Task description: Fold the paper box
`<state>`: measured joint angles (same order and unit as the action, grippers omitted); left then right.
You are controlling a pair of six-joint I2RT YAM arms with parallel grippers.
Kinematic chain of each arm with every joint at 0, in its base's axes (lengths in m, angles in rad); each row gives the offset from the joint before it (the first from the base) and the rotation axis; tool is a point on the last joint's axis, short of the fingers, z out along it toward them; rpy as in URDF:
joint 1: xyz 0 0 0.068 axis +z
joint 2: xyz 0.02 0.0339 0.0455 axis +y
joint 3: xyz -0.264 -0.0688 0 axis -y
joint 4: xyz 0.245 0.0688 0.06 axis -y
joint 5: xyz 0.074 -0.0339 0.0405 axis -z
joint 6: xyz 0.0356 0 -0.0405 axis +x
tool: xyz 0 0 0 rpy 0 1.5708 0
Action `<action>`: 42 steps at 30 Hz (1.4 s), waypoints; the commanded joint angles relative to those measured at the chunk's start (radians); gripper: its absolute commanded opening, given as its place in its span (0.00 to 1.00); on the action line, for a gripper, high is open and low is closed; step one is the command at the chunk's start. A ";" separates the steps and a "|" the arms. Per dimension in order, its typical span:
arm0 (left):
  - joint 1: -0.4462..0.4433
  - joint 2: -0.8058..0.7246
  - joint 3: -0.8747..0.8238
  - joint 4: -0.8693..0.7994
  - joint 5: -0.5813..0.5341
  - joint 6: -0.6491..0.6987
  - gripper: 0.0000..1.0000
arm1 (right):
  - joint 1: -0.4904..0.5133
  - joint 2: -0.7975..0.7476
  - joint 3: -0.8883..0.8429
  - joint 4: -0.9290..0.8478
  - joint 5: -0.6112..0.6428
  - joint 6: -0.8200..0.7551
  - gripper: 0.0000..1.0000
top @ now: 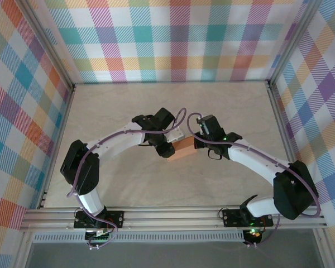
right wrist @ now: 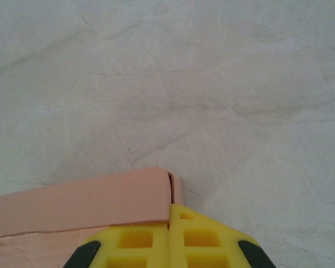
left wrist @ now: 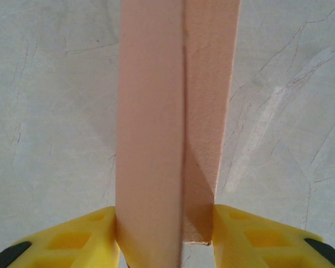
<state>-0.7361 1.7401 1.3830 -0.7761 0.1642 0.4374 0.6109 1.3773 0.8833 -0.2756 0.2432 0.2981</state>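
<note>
Left wrist view, left gripper (left wrist: 166, 234): its yellow plastic fingers (left wrist: 72, 240) sit one on each side of the salmon-orange thin-card paper box (left wrist: 151, 123), still part open around its near end at the bottom of the frame.
Right wrist view, right gripper (right wrist: 169, 223): its yellow fingers (right wrist: 139, 240) are pressed together at the bottom centre, right against the corner of the box. Whether a card edge is caught between them cannot be told.
Paper box: a narrow folded shape. It runs up the middle of the left wrist frame with a seam down its length, and stretches from the lower left to the centre of the right wrist frame.
Top external view: the box sits at centre frame, bridging the left gripper (top: 166, 148) and the right gripper (top: 198, 142).
Arms: the white-and-black left arm (top: 109, 142) curves in from the lower left, and the right arm (top: 257, 162) curves in from the lower right.
Table (top: 128, 111): pale, marbled surface beneath the box.
Walls (top: 178, 39): pastel plaid panels across the top and both sides of the frame.
Rail (top: 173, 215): silver metal bar across the bottom, carrying both arm bases.
</note>
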 commanded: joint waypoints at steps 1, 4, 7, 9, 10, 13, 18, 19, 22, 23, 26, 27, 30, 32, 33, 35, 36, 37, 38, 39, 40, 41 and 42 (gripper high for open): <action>0.001 0.050 -0.007 -0.016 0.031 0.009 0.43 | 0.009 -0.001 -0.044 -0.028 0.013 -0.023 0.04; 0.007 0.049 -0.007 -0.015 0.020 0.008 0.43 | 0.009 -0.034 -0.037 -0.037 0.019 -0.032 0.03; 0.006 0.041 -0.002 -0.013 0.027 0.003 0.44 | 0.009 -0.039 -0.001 -0.087 0.015 -0.024 0.03; 0.006 0.032 -0.001 -0.004 0.030 -0.004 0.46 | 0.009 -0.032 0.016 -0.113 0.006 -0.010 0.03; 0.006 0.028 -0.001 0.000 0.032 -0.007 0.46 | 0.009 -0.027 0.026 -0.127 0.000 -0.002 0.03; 0.006 0.018 -0.003 0.007 0.030 -0.016 0.53 | 0.009 -0.019 0.042 -0.151 -0.004 0.015 0.03; 0.004 -0.013 -0.007 0.025 0.029 -0.045 0.64 | 0.009 -0.009 0.076 -0.198 0.022 0.034 0.03; 0.004 -0.020 -0.008 0.027 0.028 -0.051 0.65 | 0.009 -0.008 0.082 -0.207 0.025 0.038 0.02; 0.003 -0.044 -0.010 0.037 0.041 -0.076 0.69 | 0.009 -0.005 0.088 -0.218 0.030 0.042 0.02; 0.003 -0.052 -0.009 0.039 0.048 -0.090 0.72 | 0.009 -0.004 0.088 -0.220 0.030 0.044 0.02; -0.008 -0.093 -0.029 0.061 0.039 -0.132 0.80 | 0.009 -0.005 0.096 -0.237 0.037 0.049 0.02; -0.007 -0.113 -0.044 0.073 0.031 -0.148 0.83 | 0.009 -0.004 0.098 -0.242 0.042 0.050 0.02; -0.008 -0.172 -0.086 0.104 -0.023 -0.200 0.96 | 0.010 -0.003 0.106 -0.255 0.044 0.052 0.02; -0.008 -0.201 -0.104 0.113 -0.073 -0.232 1.00 | 0.010 0.000 0.113 -0.265 0.046 0.055 0.02; -0.008 -0.214 -0.103 0.108 -0.096 -0.251 1.00 | 0.010 0.002 0.118 -0.272 0.046 0.056 0.02; -0.007 -0.231 -0.101 0.093 -0.125 -0.292 1.00 | 0.010 0.006 0.133 -0.289 0.045 0.055 0.02; -0.007 -0.238 -0.096 0.082 -0.151 -0.325 1.00 | 0.012 0.007 0.139 -0.298 0.047 0.052 0.03; -0.008 -0.237 -0.082 0.060 -0.169 -0.357 1.00 | 0.012 0.009 0.144 -0.303 0.049 0.050 0.03; -0.010 -0.227 -0.050 0.014 -0.179 -0.383 1.00 | 0.012 0.007 0.147 -0.305 0.051 0.044 0.03; -0.019 -0.213 -0.021 -0.023 -0.200 -0.403 1.00 | 0.012 0.006 0.148 -0.308 0.055 0.040 0.03; -0.035 -0.204 -0.002 -0.049 -0.230 -0.411 1.00 | 0.012 0.005 0.149 -0.310 0.056 0.038 0.03; -0.055 -0.196 0.009 -0.071 -0.265 -0.415 0.98 | 0.012 0.004 0.152 -0.315 0.057 0.036 0.03; -0.072 -0.189 0.016 -0.088 -0.295 -0.418 0.90 | 0.012 0.005 0.156 -0.320 0.057 0.036 0.03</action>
<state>-0.7620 1.5345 1.3495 -0.7708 -0.0280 0.0887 0.6159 1.3766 1.0065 -0.5533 0.2821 0.3359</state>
